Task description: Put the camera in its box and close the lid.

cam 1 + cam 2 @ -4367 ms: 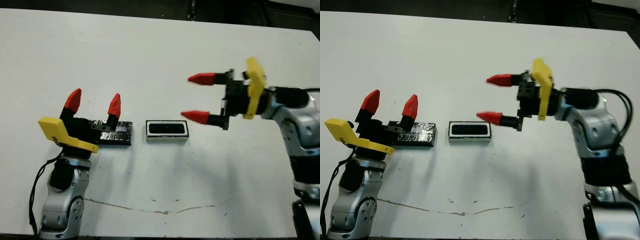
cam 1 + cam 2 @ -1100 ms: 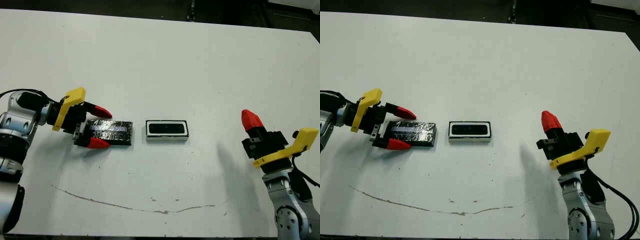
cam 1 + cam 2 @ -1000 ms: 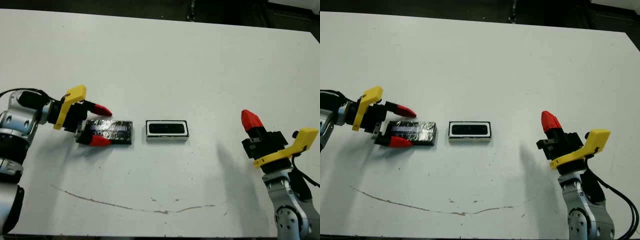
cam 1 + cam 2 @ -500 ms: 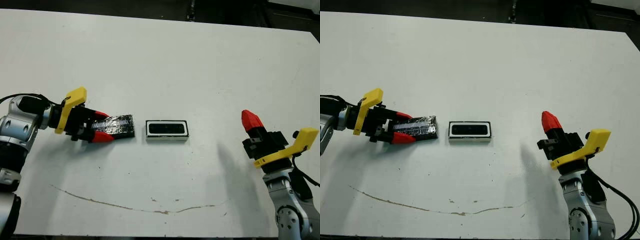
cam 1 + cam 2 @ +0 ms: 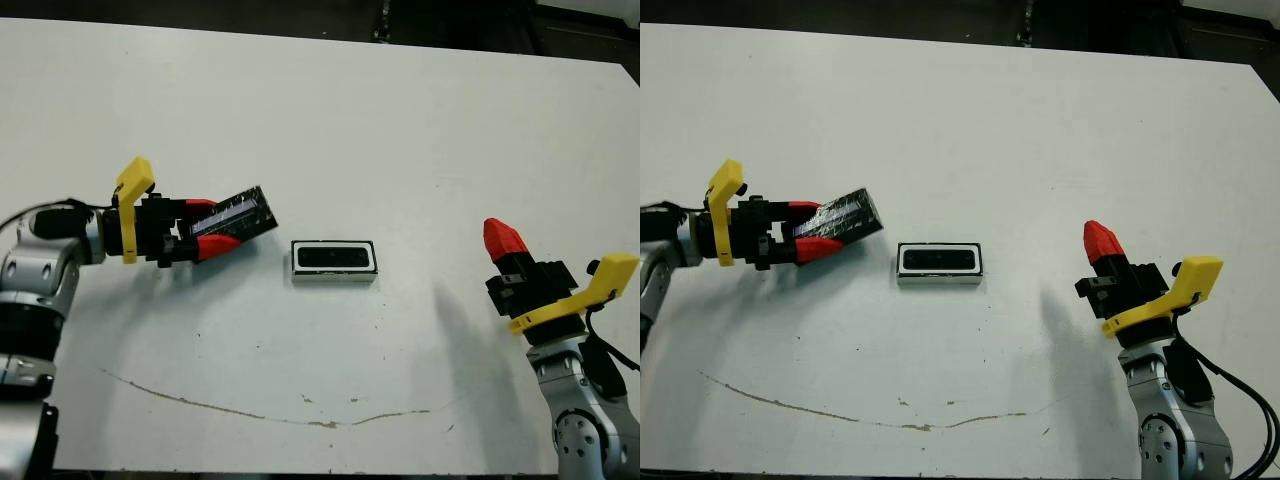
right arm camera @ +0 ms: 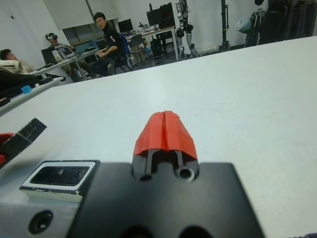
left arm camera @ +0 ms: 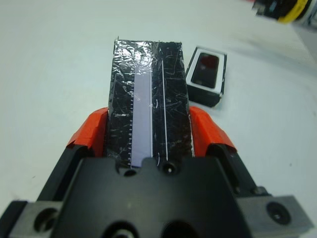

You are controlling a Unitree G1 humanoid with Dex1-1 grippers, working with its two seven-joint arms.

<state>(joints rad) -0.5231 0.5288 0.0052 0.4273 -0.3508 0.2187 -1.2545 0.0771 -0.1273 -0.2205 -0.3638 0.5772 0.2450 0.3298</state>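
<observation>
Left gripper (image 5: 205, 232) clamping lid (image 5: 238, 213) above white table (image 5: 330, 120); right gripper (image 6: 165, 130) closed.

White table (image 5: 330, 110); desks (image 6: 74, 52) with seated people (image 6: 106, 37) beyond.

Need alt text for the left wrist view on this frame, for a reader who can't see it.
The left end effector grips the black speckled lid by its long edges, one red finger on each side, with its far end pointing past the box. The camera lies in the box on the white table.
</observation>
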